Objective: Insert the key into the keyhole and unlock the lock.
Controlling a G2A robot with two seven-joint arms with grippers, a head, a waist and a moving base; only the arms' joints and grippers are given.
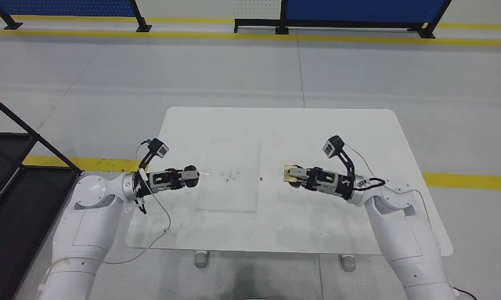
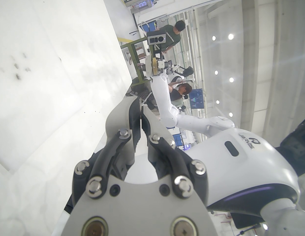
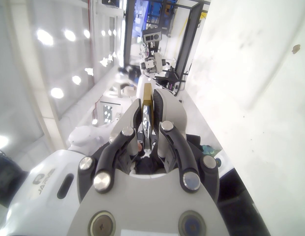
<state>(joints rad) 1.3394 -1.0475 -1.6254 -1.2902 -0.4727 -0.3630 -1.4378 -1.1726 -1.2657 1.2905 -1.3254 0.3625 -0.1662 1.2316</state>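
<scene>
You see L gripper (image 1: 196, 175) jaws pinched on the thin key (image 2: 141, 114). R gripper (image 1: 294, 175) jaws hold the gold lock (image 3: 147, 94), well apart from the key, over the table (image 1: 313, 128).

Open gap between key (image 2: 142, 114) and lock (image 1: 291, 173)

No text, number or sign can be read on the table (image 1: 329, 135), lock (image 3: 147, 94), key (image 1: 203, 175) or the screen (image 2: 196, 98) behind.

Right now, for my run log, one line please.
left jaws: shut on key | right jaws: shut on lock | key and lock apart
</scene>
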